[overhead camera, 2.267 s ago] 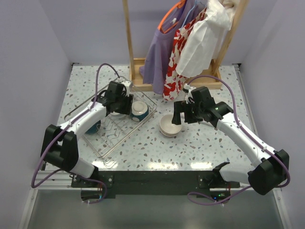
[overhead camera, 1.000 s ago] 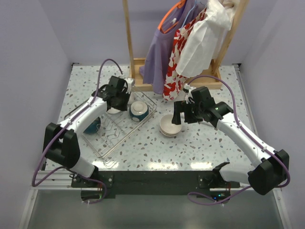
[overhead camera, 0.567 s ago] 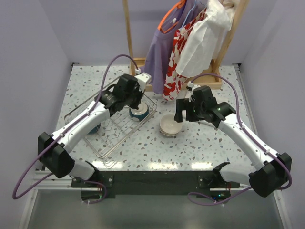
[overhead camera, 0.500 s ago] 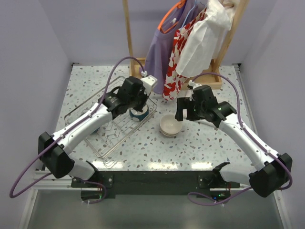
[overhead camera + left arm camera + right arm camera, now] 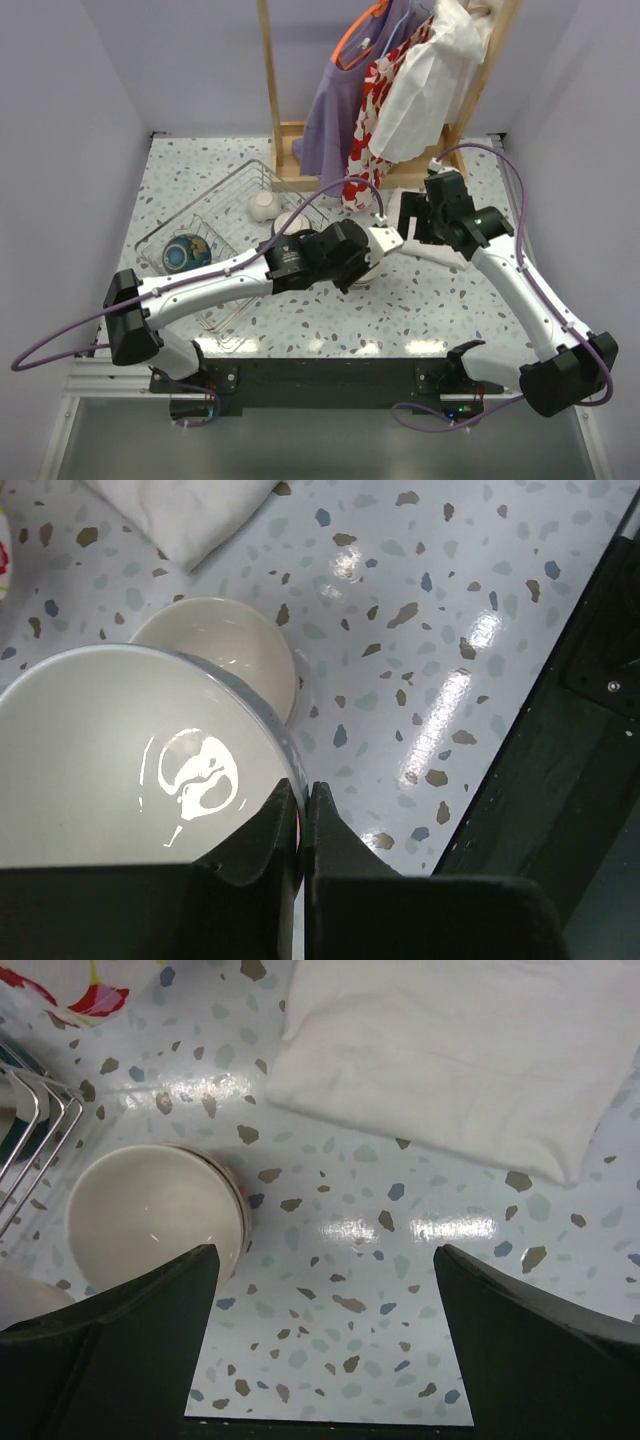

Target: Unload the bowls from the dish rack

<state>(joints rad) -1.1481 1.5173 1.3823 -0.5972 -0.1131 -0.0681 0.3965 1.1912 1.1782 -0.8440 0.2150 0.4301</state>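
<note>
Fingers (image 5: 262,830) of the left gripper (image 5: 303,805) clamp the rim of a white bowl (image 5: 120,740), just right of the dish rack (image 5: 205,200) and partly over the stacked bowls (image 5: 225,650). A crooked drop could chip them. Farther right, the right gripper (image 5: 322,1270) gapes, empty.

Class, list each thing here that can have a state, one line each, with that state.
left gripper: shut on the held bowl's rim
held bowl: gripped by its rim, upright
stack of bowls: nested, upright, on the table, outside the rack
right gripper: open, empty
dish rack: holds at least two bowls
dark blue bowl: in the rack
white bowl: in the rack
</note>
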